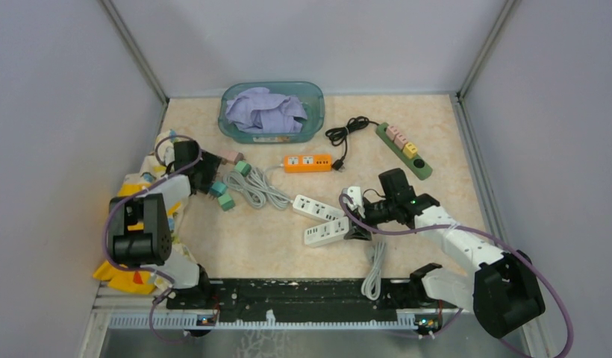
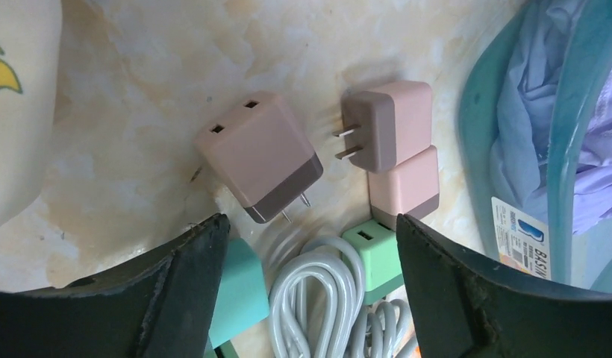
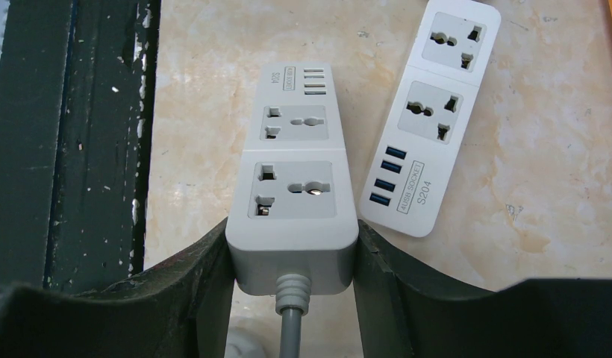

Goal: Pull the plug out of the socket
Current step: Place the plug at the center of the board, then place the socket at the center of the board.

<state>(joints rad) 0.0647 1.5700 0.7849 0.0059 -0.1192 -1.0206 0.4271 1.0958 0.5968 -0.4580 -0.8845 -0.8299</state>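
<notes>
Left wrist view: my left pincer (image 2: 310, 231) is standing open with nothing between its jaws, hovering over the tabletop (image 2: 139, 89). A pink plug (image 2: 258, 155) is lying free at upper centre of the frame, prongs bare and pointing to the lower right. Two more pink plugs (image 2: 396, 149) are lying just to its right, and a green plug (image 2: 374, 257) and a coil of white cable (image 2: 314, 298) are sitting between my fingers. Right wrist view: my right pincer (image 3: 292, 227) is clamping the cord end of the grey power strip (image 3: 292, 194), whose sockets are all showing empty. A second white strip (image 3: 430, 112) is lying just beside it at upper right. Top view: the green strip (image 1: 404, 151) at upper right is carrying pink and yellow plugs (image 1: 398, 136), well apart from both pincers, so I am judging that work remains there. Hazards: if I lower or close the left pincer here, it is likely to be catching the cable or a neighbouring plug and dragging the pile. Because I am gripping the grey strip at one end only, it could be swinging against the white strip if I shift it.
</notes>
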